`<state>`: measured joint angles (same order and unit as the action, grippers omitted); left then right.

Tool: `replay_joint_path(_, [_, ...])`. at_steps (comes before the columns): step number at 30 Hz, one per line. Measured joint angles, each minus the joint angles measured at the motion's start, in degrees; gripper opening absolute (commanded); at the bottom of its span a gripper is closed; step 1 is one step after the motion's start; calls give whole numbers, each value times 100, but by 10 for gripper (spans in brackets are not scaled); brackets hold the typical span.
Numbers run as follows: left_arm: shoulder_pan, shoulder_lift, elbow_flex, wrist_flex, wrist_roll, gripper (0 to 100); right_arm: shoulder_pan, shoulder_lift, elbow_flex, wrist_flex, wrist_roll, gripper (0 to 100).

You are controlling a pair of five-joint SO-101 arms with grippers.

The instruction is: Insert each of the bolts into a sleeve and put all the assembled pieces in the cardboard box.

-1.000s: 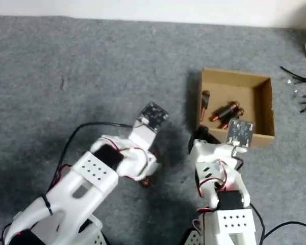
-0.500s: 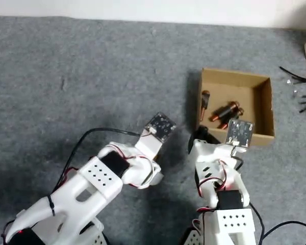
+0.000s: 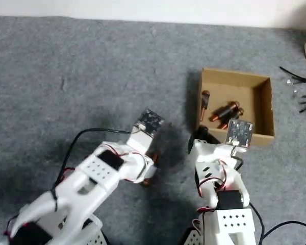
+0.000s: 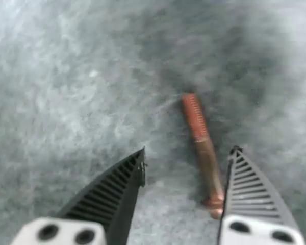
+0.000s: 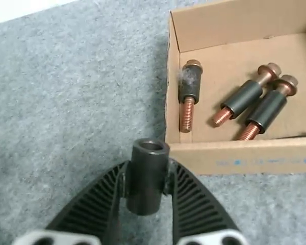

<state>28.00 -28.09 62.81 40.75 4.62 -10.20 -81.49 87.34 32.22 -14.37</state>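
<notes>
Your left gripper (image 4: 187,152) hangs low over the grey carpet (image 3: 92,66) with its jaws spread wide and nothing gripped. A bare copper bolt (image 4: 200,143) lies flat on the carpet between the two fingers. Its head is close beside one finger, and its threaded end points away from the gripper. In the high view that arm (image 3: 117,168) sits well apart from the cardboard box (image 3: 269,104), with your other arm at the box's near side.

Your right gripper (image 5: 147,166) is clamped on a dark sleeve (image 5: 147,178), held upright with its open bore facing up. It sits just outside the box's near wall (image 5: 234,155), close to a corner of the box.

Inside the box you have three assembled pieces, each a copper bolt through a dark sleeve. One (image 5: 187,97) lies along the side wall nearest the left arm. The other two (image 5: 245,97) (image 5: 268,109) lie side by side nearer the middle of the box floor.

The carpet runs under the box and both arms. Beyond the box's far wall it ends at a pale strip (image 3: 143,7). A few thin black pieces (image 3: 302,94) lie scattered on the carpet past the side of the box away from the left arm.
</notes>
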Motion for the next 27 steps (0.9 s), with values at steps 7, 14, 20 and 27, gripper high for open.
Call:
replay_joint_path(7, [26,1635,-1064,378,9,250,316,0,202,0,0,4])
replay_joint_path(14, [9,2242,-1723,949,18,245,369,0,202,0,0,4])
replay_joint_path(20, [-44,2523,-2013,1196,18,236,378,0,202,0,0,4])
replay_joint_path(27, [-70,2840,-2382,1398,26,24,378,0,202,0,0,4])
